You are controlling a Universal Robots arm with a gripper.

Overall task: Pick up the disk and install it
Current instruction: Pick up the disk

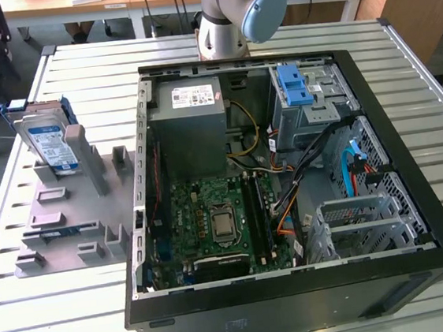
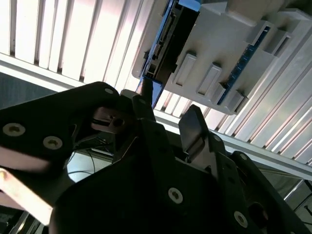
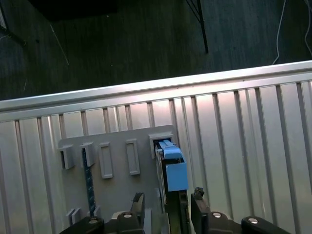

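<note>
- Grey holder sits on the slatted metal surface at the exterior view's left, just beside the open case.
- Standing upright in a slot at the holder's far end is the disk, its white-and-blue label facing the camera and its blue frame around the edges.
- In the first wrist view the disk shows edge-on in the holder, its blue frame uppermost, with the surface around it.
- The tool is released: one dark finger lies on either side of the disk's line. I cannot tell whether either finger touches it.
- In the second wrist view the tool is spread just the same, and the disk sits beyond the fingertips in the holder.
- Inside the case, on the side nearest the holder, a grey power supply lies at the far end and a green motherboard nearer the camera.
- The arm rises from the surface behind the case, about at its middle.
- Further to the exterior view's right, a blue latch sits on a metal bay, with black and orange cables below it.
- At the case's right wall, a perforated metal cage stands near the front corner.
</note>
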